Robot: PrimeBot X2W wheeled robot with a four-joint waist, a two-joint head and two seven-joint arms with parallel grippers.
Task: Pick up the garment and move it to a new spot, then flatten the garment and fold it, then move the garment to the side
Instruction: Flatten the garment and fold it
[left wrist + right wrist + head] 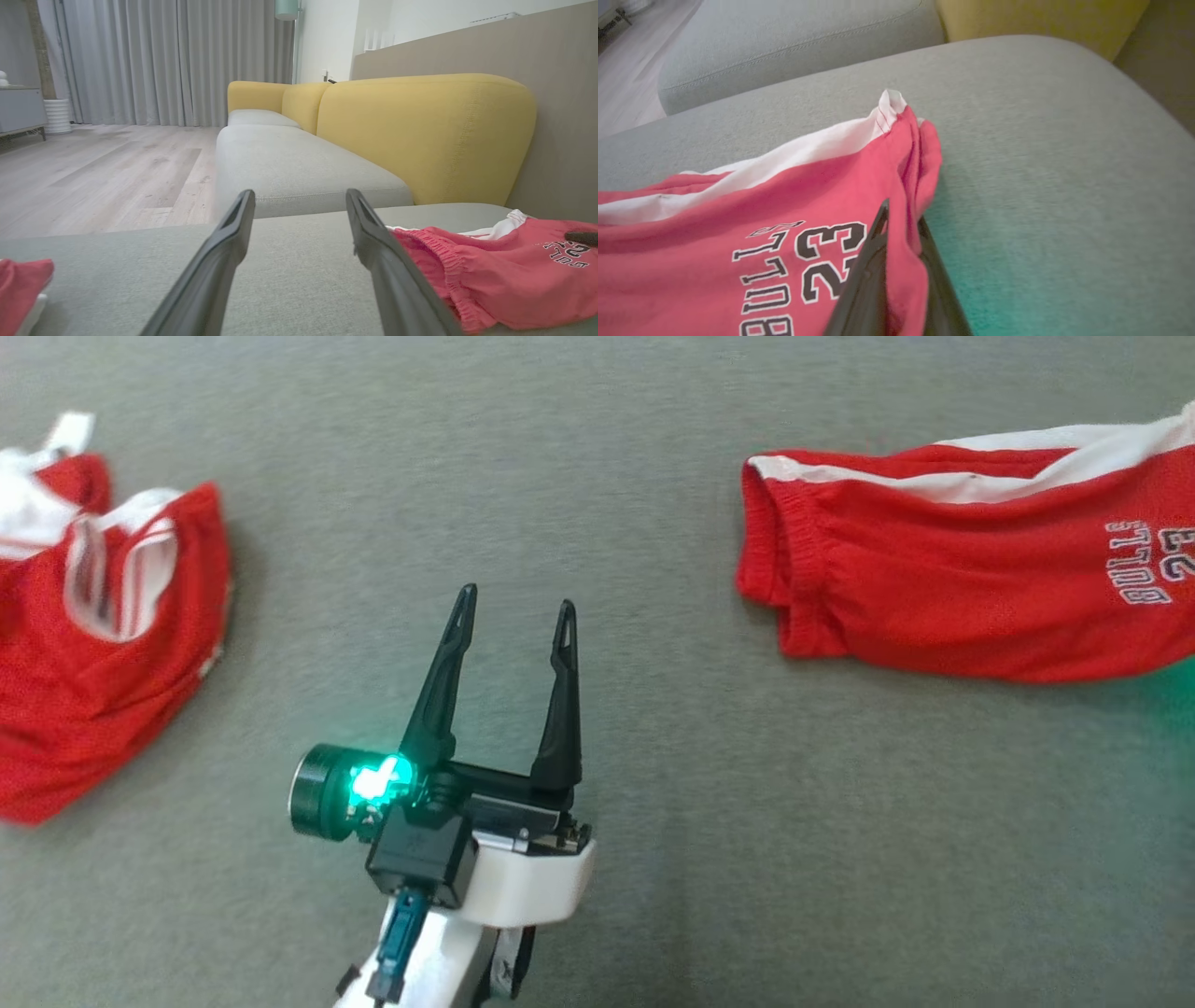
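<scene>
The red shorts (934, 579) are lying folded lengthwise at the upper right of the head view on the grey sofa seat (597, 476), their elastic waistband pointing toward the centre of the frame and the white side stripe running along their upper edge. The lettering "BULLS 23" is showing near the right border.

In the right wrist view the right tool (903, 219) is pinching a fold of the red shorts (738, 196) at the bottom centre, its two dark fingers pressing together with red fabric bunching between them.

The left tool (516, 597) is hovering at the lower centre of the head view with its fingers spreading wide and gripping nothing, a green light (378, 782) glowing at its base. In its own wrist view the left tool (300, 193) is pointing along the seat toward a yellow backrest (420, 135), with the red shorts (504, 280) lying at the lower right.

A red jersey (93, 691) with white trim is lying at the left edge of the head view, well apart from the shorts.
</scene>
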